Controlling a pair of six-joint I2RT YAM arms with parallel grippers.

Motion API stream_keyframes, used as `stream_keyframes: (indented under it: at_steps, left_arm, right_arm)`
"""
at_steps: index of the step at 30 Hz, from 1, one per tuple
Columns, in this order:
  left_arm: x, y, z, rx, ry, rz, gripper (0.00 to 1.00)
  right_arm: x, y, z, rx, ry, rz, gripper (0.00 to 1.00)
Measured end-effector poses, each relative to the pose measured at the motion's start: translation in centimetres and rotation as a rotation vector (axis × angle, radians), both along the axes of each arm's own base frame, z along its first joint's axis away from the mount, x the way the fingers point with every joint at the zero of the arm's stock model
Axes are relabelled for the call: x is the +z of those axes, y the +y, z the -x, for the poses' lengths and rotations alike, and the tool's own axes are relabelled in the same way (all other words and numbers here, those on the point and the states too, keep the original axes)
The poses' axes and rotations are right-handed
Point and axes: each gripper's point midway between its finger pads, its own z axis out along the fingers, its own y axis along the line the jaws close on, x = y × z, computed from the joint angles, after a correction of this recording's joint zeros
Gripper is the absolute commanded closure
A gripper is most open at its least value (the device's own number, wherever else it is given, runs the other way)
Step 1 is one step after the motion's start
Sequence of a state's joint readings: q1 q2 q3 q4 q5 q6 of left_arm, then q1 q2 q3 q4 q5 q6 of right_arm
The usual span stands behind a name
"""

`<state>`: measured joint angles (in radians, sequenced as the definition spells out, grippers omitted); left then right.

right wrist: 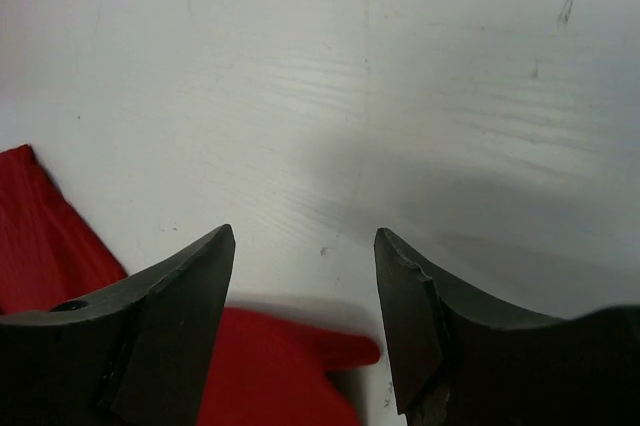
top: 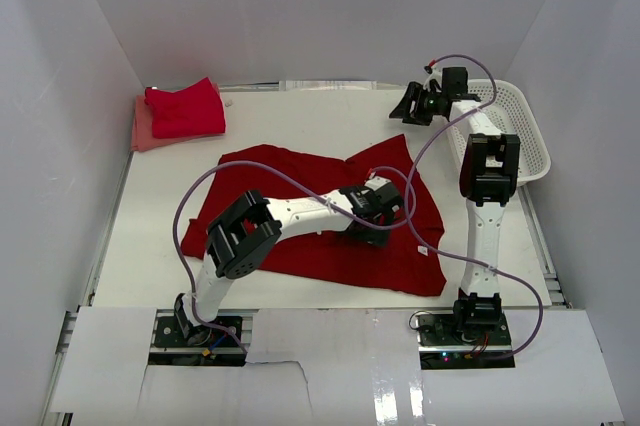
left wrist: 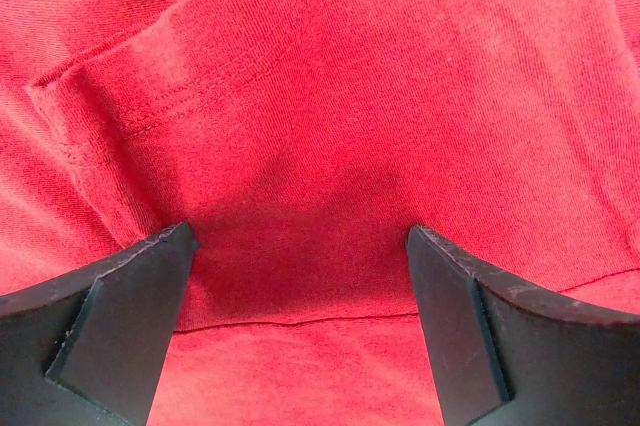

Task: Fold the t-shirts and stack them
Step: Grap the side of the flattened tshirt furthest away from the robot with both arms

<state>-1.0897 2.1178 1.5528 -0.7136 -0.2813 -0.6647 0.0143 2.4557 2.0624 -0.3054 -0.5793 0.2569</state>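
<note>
A dark red t-shirt (top: 300,201) lies spread out and rumpled in the middle of the white table. My left gripper (top: 385,208) is low over its right part. In the left wrist view the left gripper (left wrist: 300,246) is open, with red cloth (left wrist: 330,96) and a stitched hem filling the view. My right gripper (top: 412,106) is open above the bare table just beyond the shirt's far right corner. In the right wrist view the right gripper (right wrist: 305,246) is empty, with a tip of the shirt (right wrist: 270,366) under its jaws. A folded red shirt (top: 185,106) lies on a folded pink one at the back left.
A white mesh basket (top: 525,136) stands at the back right beside the right arm. White walls enclose the table on the left, back and right. The left arm's purple cable loops over the shirt's left part.
</note>
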Motion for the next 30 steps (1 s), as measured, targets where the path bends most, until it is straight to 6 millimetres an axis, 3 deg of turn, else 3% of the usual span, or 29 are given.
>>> stream_keyframes:
  at_steps: [3,13,20,30]
  left_arm:
    - [0.0,-0.1,1.0,-0.016,0.013,-0.005,0.02]
    - [0.0,-0.1,1.3,-0.021,0.021,-0.008,0.02]
    - [0.0,-0.1,1.4,-0.021,0.031,-0.013,0.02]
    - [0.0,-0.1,1.4,-0.021,0.032,-0.014,0.02]
  right_arm:
    - [-1.5,0.0,0.9,-0.001,0.057,0.001,0.35]
    - [-2.9,-0.3,3.0,0.011,0.145,0.031,0.35]
    - [-2.9,-1.8,6.2,-0.031,0.200,0.117,0.35]
    - [-3.3,-2.1,7.7,-0.042,0.225,0.135,0.35]
